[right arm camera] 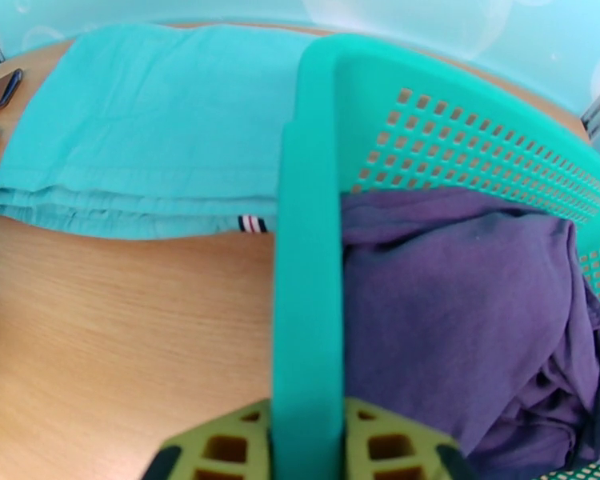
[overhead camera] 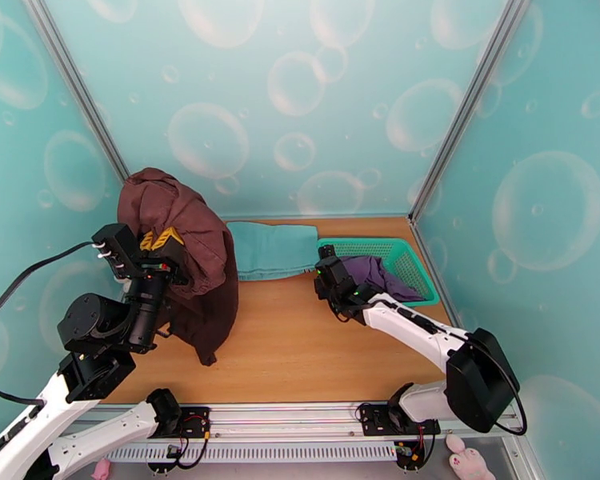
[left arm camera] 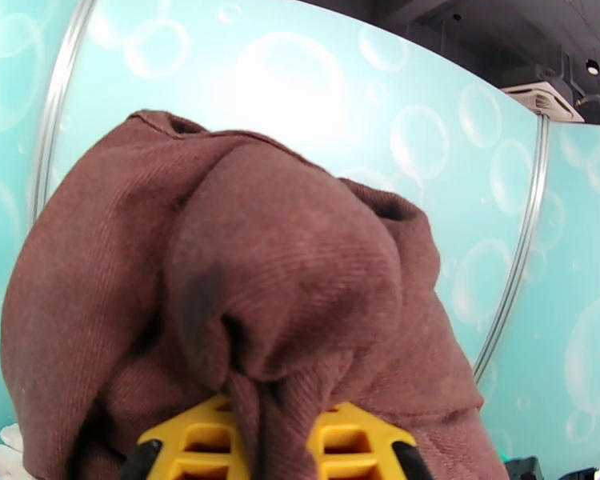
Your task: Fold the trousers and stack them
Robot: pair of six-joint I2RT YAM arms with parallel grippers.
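Observation:
The dark brown trousers hang bunched from my left gripper, lifted over the table's left side with the lower end trailing down to the wood. In the left wrist view the cloth is pinched between the yellow fingers, and the left gripper is shut on it. My right gripper is at the near-left corner of the green basket. In the right wrist view the basket's rim runs between the fingers of the right gripper, which is shut on it.
A folded light teal cloth lies at the back of the table, left of the basket. A purple garment lies crumpled inside the basket. Bubble-patterned walls close in the back and sides. Bare wood spreads across the front middle.

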